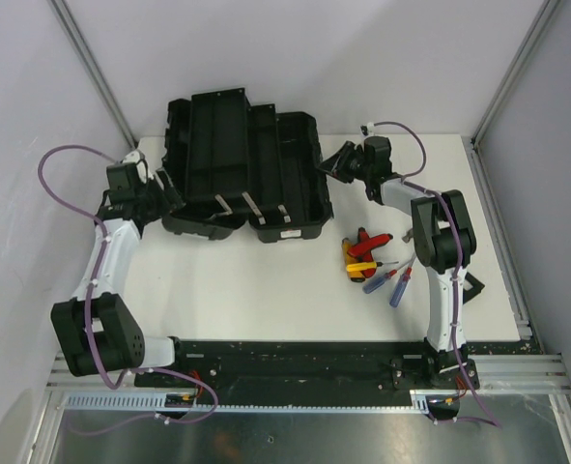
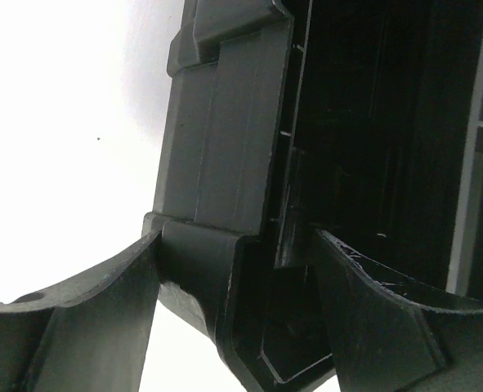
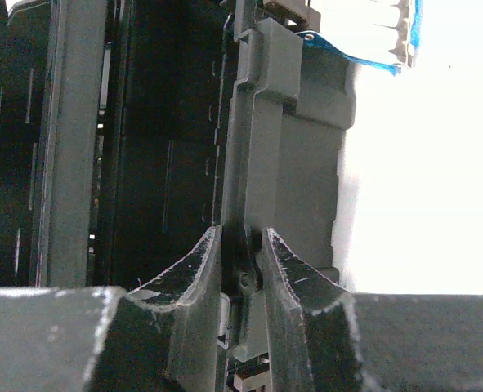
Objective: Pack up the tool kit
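The toolbox [image 1: 246,164] lies open by the far edge of the bench [image 1: 266,309], left of the middle. Its black inside is dark, but its trays and dividers can be made out. The left gripper [image 1: 165,201] is at its left end. In the wrist view its fingers [image 2: 78,327] stand wide apart astride the end wall, the outer one touching, but shadow hides whether the inner one presses. The right gripper [image 1: 336,164], at the right end, has its fingers [image 3: 184,286] almost together, pinching a thin rim; a white and blue thing [image 3: 364,55] is cut off above. The screwdrivers [image 1: 372,263] lie heaped toward the right edge, overlapping.
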